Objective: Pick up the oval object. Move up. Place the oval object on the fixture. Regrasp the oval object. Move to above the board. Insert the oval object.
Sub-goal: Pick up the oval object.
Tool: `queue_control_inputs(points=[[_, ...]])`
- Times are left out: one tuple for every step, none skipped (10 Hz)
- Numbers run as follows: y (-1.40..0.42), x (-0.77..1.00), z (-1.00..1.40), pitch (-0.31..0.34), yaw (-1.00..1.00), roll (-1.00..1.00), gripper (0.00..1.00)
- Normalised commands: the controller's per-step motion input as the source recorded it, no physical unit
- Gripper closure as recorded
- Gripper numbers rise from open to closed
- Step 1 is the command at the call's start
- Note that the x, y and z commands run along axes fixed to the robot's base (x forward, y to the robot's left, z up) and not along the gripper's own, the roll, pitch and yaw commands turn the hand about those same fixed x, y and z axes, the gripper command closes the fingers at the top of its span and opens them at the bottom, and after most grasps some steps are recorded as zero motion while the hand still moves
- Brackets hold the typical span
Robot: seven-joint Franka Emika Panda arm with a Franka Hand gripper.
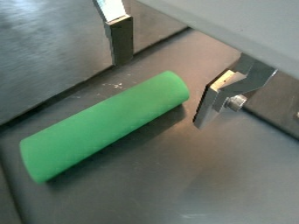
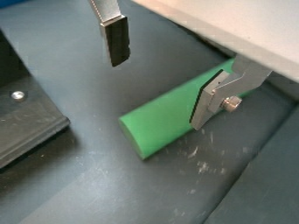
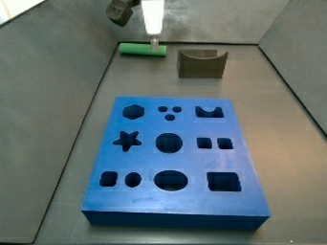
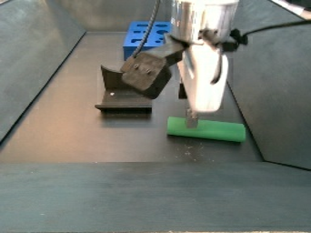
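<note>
- The green peg (image 1: 107, 125) lies flat on the dark floor, near the far edge beyond the blue board (image 3: 175, 163); it shows the same way in a side view (image 4: 206, 129).
- The gripper (image 1: 176, 66) is low over the peg, its jaws spread wide, one finger (image 2: 114, 38) on each side of the peg's end and nothing clamped between them.
- In a wrist view the other finger (image 2: 212, 98) stands right against the peg (image 2: 176, 120); real contact cannot be told.
- The fixture (image 3: 201, 62) stands just beside the peg (image 3: 143, 50), apart from it, between it and the board's far edge.
- The board's dark holes are all unfilled.
</note>
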Motion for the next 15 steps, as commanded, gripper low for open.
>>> queue_control_inputs(points=[[0.21,0.08,-0.23,-0.36,-0.55,-0.24,0.0],[0.23,0.05,-0.17,-0.357,-0.45,-0.32,0.0],[0.09,0.0,-0.01,-0.383,-0.43,-0.5,0.0],[0.05,0.0,0.0,-0.399,-0.39,-0.5,0.0],[0.15,0.0,-0.05,-0.309,-0.33,-0.5,0.0],[0.35,-0.04,-0.28,-0.229,-0.26,-0.41,0.0],[0.56,-0.01,-0.52,-0.154,-0.16,-0.29,0.0],[0.62,-0.03,-0.69,-0.116,-0.17,-0.2,0.0],[0.42,0.0,-0.94,-0.056,-0.2,-0.07,0.0],[0.0,0.26,-1.0,0.0,-0.13,0.02,0.0],[-0.23,0.33,-1.0,-0.007,-0.1,0.02,0.0],[-0.24,0.35,-1.0,0.0,-0.1,0.01,0.0],[0.04,0.06,-0.55,0.056,-0.01,-0.2,0.0],[0.0,0.0,0.0,0.0,0.0,0.0,1.0],[0.01,0.0,0.0,0.0,0.0,0.03,1.0]])
